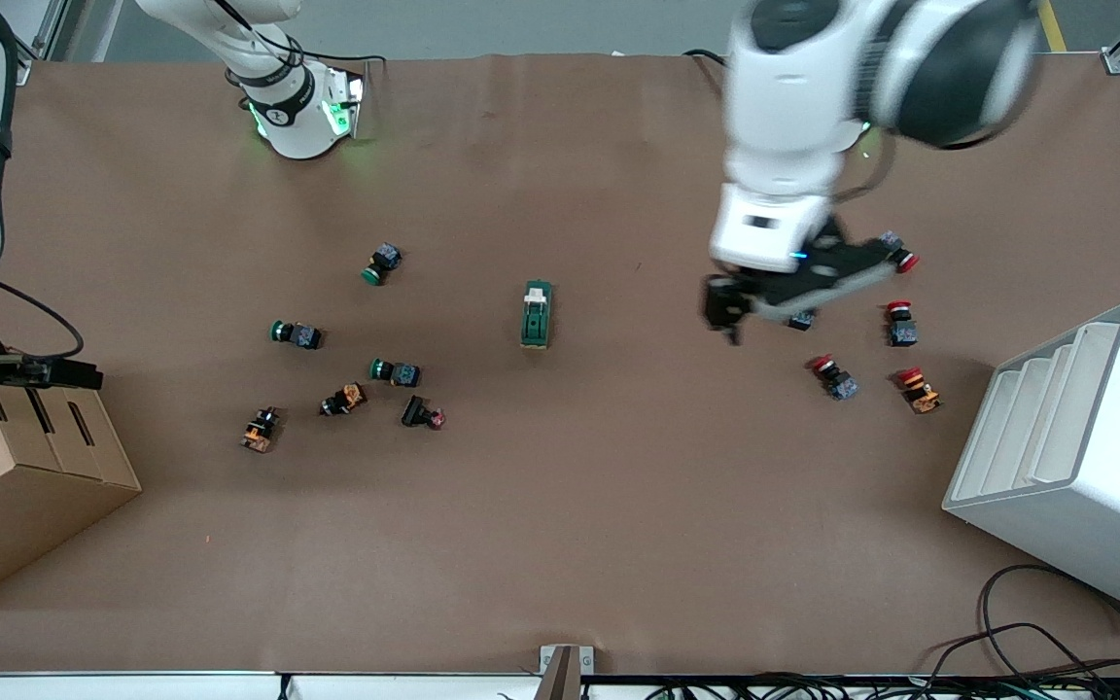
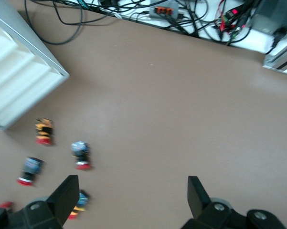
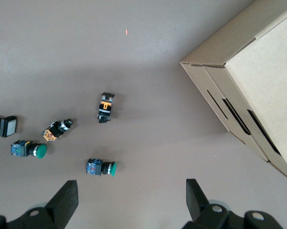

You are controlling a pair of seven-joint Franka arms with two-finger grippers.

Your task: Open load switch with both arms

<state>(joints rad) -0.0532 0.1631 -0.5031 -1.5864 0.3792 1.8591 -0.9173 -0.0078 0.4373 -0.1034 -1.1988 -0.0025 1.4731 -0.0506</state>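
The load switch (image 1: 537, 314), a dark-green block with a white lever at the end toward the robot bases, lies alone mid-table and shows in neither wrist view. My left gripper (image 1: 764, 309) (image 2: 132, 193) hangs open over bare table toward the left arm's end, beside the red push-buttons. A wide gap separates its fingers (image 2: 69, 191), and nothing is between them. My right gripper (image 1: 35, 374) (image 3: 131, 198) is also open and empty. It is held high at the right arm's end, over the table by the cardboard box (image 1: 25, 486).
Several green and orange push-buttons (image 1: 395, 370) lie between the switch and the cardboard box (image 3: 258, 86). Several red push-buttons (image 1: 834, 377) (image 2: 80, 153) lie near a white stepped rack (image 1: 1075, 457) (image 2: 19, 81). Cables (image 2: 181, 14) run along the table's front edge.
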